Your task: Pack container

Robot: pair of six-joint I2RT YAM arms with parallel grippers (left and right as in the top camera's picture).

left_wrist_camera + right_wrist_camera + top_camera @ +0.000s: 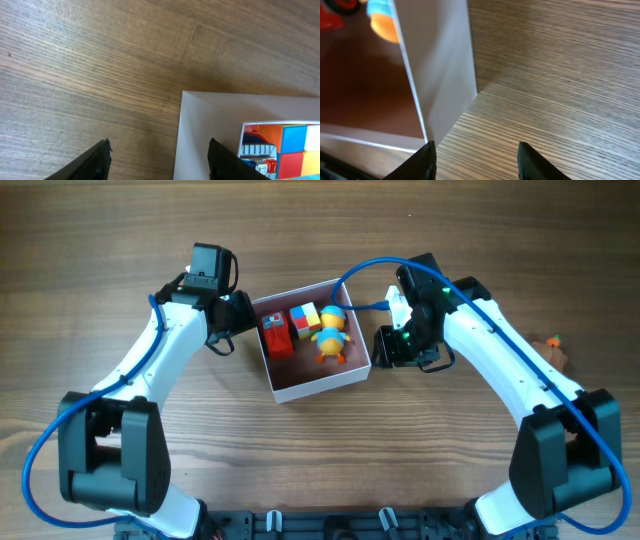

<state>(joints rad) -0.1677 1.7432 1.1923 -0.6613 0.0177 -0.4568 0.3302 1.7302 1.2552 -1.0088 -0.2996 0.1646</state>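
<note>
The container [318,381] is a square shallow box with white walls and a dull pink inside, at the table's middle. In it lie a red toy [277,335], a multicoloured cube [305,320] and an orange and blue duck-like toy [331,335]. My left gripper [240,315] is open and empty beside the box's left wall [210,130]; the cube [292,150] and the red toy [257,150] show past the wall in the left wrist view. My right gripper [385,345] is open and empty beside the box's right wall [440,75]; the duck toy [382,20] shows over that wall.
A small orange and brown object [553,345] lies at the table's right edge, behind the right arm. Blue cables run along both arms. A black rail lies along the front edge [330,525].
</note>
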